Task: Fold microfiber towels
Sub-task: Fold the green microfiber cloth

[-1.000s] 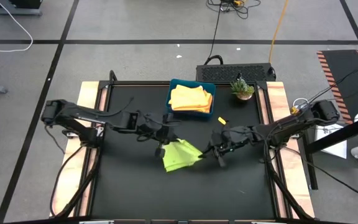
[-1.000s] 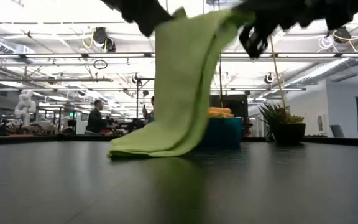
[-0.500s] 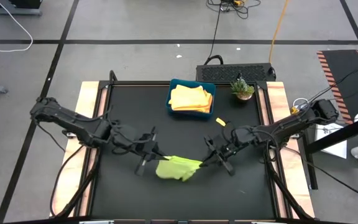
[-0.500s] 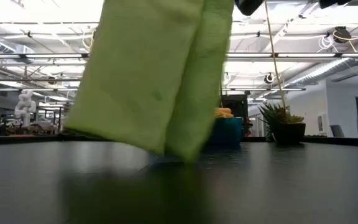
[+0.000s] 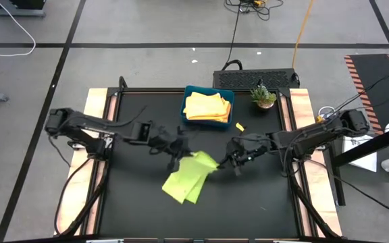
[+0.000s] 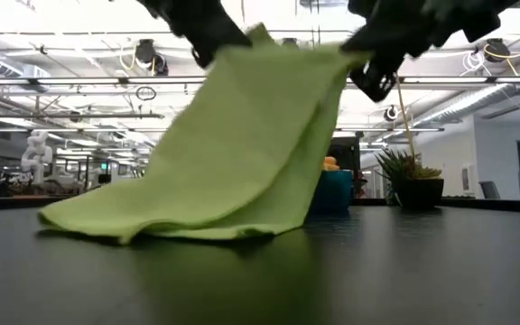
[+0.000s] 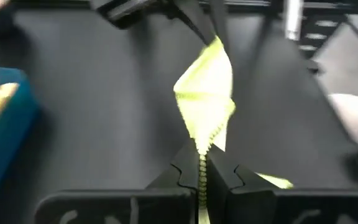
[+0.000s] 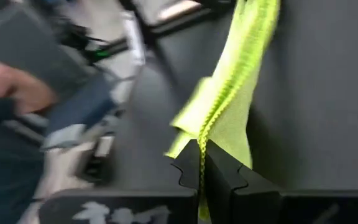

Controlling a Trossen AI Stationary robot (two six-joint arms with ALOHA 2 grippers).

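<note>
Lime green towel [image 5: 189, 178] is held up off the black tabletop [image 5: 134, 209] by its top edge, one corner in each tool. Its lower part drapes down and lies on the tabletop, in front of the blue tray [image 5: 188, 98], well clear of the tray.

Left tool [image 5: 177, 150] is clamped tight on the towel's corner; the left wrist view shows the hem [image 7: 201, 174] pinched between fully closed fingers [image 7: 182, 180]. It sits just short of the tray, on the towel's left corner.

Right tool [image 5: 233, 158] is also clamped tight on the towel's other corner; in the right wrist view the hem [image 8: 202, 146] runs straight into the closed fingers [image 8: 219, 180]. It is near the left tool, with the towel's top edge spanning between them.

In the low view the towel [image 6: 233, 153] hangs as a slanted sheet from both tools at the top of the frame, with its bottom edge spread on the tabletop in front of the tray [image 6: 332, 191].

Containers: the blue tray sits at the far edge of the tabletop, holding a stack of folded yellow-orange towels [image 5: 208, 108] that fills it. A small potted plant [image 5: 263, 96] stands just beside the tray. A small yellow scrap [image 5: 240, 129] lies on the tabletop near the tray's corner; can't tell what it is.
</note>
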